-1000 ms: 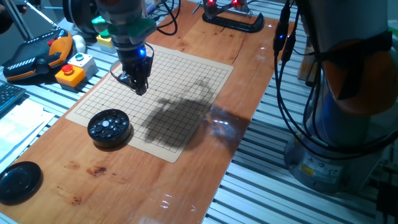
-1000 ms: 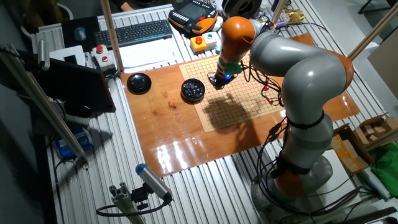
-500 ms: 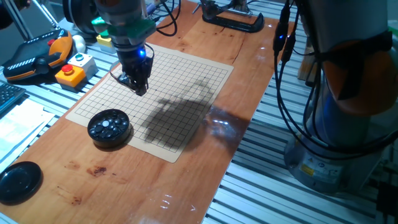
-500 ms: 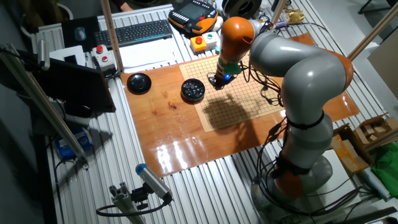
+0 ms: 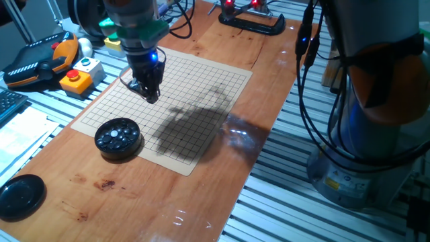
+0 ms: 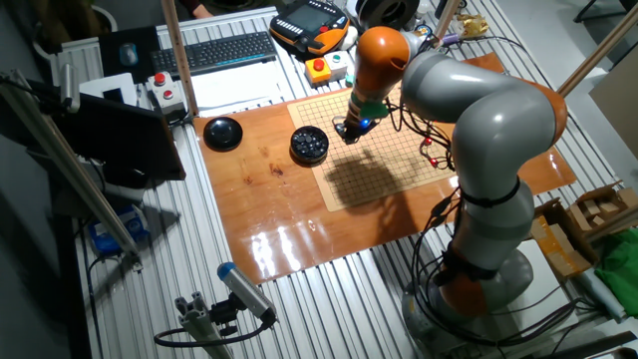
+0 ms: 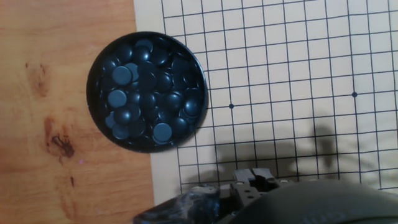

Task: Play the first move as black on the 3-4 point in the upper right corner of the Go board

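Note:
The Go board [image 5: 181, 101] lies on the wooden table, and no stone shows on its grid in any view. A round black bowl [image 5: 117, 138] full of glossy black stones [image 7: 147, 93] stands at the middle of the board's near edge. My gripper [image 5: 150, 93] hangs low over the board's left part, a little beyond the bowl. In the other fixed view the gripper [image 6: 346, 131] is just right of the bowl [image 6: 310, 144]. In the hand view its fingertips [image 7: 252, 182] sit close together at the bottom edge, over the board [image 7: 280, 62]. No stone shows between them. No crossing can be singled out as the 3-4 point.
The bowl's flat black lid [image 5: 20, 195] lies on the table at the near left. A pendant and a button box [image 5: 75, 75] sit left of the board. A black clamp [image 5: 252, 23] is at the far end. The arm's base [image 5: 376, 134] stands at the right.

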`<action>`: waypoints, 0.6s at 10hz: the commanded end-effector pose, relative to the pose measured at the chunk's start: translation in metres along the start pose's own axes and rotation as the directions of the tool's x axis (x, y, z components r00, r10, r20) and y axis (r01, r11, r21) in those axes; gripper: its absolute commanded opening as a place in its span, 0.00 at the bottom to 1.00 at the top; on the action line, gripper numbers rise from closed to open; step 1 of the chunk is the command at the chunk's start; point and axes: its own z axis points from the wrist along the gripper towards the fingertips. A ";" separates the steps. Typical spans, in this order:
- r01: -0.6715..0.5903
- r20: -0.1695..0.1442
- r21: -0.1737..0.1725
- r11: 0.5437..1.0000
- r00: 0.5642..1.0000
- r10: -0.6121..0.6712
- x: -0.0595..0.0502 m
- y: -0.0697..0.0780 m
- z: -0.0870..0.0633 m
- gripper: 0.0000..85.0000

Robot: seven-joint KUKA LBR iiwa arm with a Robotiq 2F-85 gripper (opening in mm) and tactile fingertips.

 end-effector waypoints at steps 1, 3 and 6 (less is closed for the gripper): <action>-0.001 -0.003 -0.010 1.000 1.000 0.000 0.000 0.000 0.000 0.01; -0.014 0.005 -0.007 1.000 1.000 0.014 0.000 0.000 0.000 0.01; -0.039 0.007 -0.010 0.999 0.999 0.039 -0.002 0.002 0.000 0.01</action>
